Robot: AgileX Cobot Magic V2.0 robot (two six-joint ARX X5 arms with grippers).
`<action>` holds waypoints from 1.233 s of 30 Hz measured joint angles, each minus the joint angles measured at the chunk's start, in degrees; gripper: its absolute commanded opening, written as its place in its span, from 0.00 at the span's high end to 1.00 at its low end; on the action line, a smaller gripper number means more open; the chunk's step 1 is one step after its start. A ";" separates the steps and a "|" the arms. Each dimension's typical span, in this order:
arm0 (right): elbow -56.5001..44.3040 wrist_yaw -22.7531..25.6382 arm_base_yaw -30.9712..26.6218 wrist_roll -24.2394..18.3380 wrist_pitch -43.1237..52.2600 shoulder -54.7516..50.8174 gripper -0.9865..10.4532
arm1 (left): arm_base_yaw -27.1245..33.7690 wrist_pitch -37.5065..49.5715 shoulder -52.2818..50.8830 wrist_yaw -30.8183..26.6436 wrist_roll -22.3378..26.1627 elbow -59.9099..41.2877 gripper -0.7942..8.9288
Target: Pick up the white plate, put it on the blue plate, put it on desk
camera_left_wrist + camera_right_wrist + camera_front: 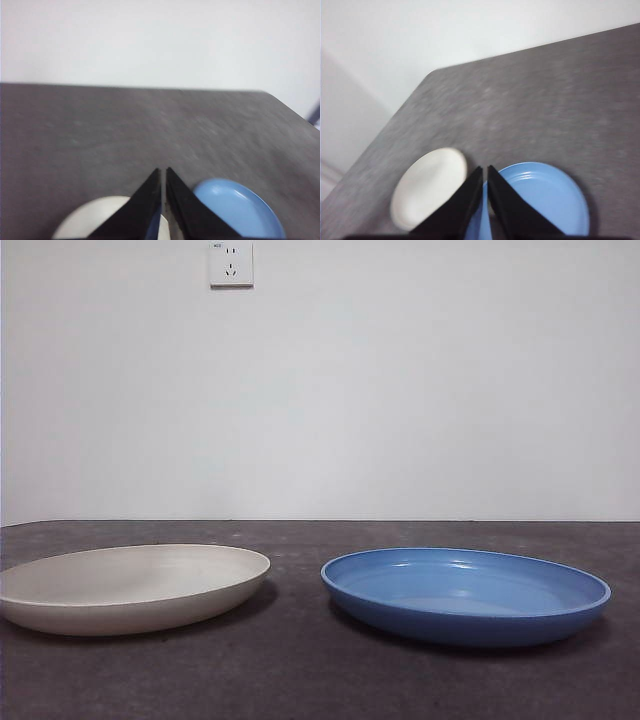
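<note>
I have both arms moving high and clear, so neither shows in the front view. The left gripper (163,172) has its 2 jaws clenched to a thin slit, grasping nothing; the right gripper (483,170) is the same, pinched together and empty. I read that as an early move with nothing yet picked.

The white plate (130,585) and the blue plate (466,594) lie flat on the table (300,680), side by side with a bare gap between them, not touching. That layout suits the job: each rim is free to be nipped from the side, and the blue one is empty to take the white one. Past my left jaws, the white plate (100,220) sits below and to 1 side of the tips, the blue plate (240,210) to the other. Past my right jaws, the white plate (427,187) lies off one jaw and the blue plate (540,200) under and beside the other.

The tabletop is dark, mottled and matte. Behind it is a plain white wall (400,380) with 1 socket (231,263).
</note>
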 measured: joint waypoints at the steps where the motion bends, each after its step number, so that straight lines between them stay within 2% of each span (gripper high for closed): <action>1: 0.90 -0.57 0.90 -0.66 -0.92 0.57 0.90 | -0.76 -0.63 0.09 0.70 0.00 0.28 0.90; 6: 4.00 -2.69 4.94 -4.37 -6.03 2.54 0.90 | -3.65 -4.28 0.31 1.88 0.02 0.42 0.90; 11: 4.02 -2.89 6.19 -6.86 -9.01 2.97 0.90 | -4.66 -6.36 0.31 1.92 0.02 0.42 0.88; 14: 4.02 -2.86 6.19 -7.93 -9.73 2.97 0.78 | -4.72 -6.36 0.31 1.92 0.02 0.42 0.86; 16: 4.02 -2.86 6.19 -8.33 -9.75 2.97 0.69 | -4.72 -6.34 0.31 1.92 0.02 0.42 0.79; 19: 4.02 -2.86 6.19 -8.55 -9.75 2.99 0.53 | -4.72 -6.36 0.31 1.90 0.02 0.42 0.59; 20: 4.02 -2.84 6.19 -8.57 -9.75 2.97 0.47 | -4.72 -6.34 0.31 1.90 0.02 0.42 0.49; 23: 4.02 -2.58 6.19 -8.57 -9.75 2.99 0.39 | -4.72 -6.34 0.31 1.92 0.04 0.42 0.27; 24: 4.02 -2.58 6.19 -8.57 -9.75 2.99 0.39 | -4.72 -6.34 0.31 1.92 0.11 0.42 0.24; 34: 4.02 -2.58 6.19 -8.68 -9.81 2.97 0.39 | -4.72 -6.99 0.31 1.99 -0.04 0.42 0.26; 37: 4.02 -3.13 6.19 -8.63 -10.29 2.99 0.39 | -4.72 -8.81 0.55 2.01 -1.68 0.68 0.31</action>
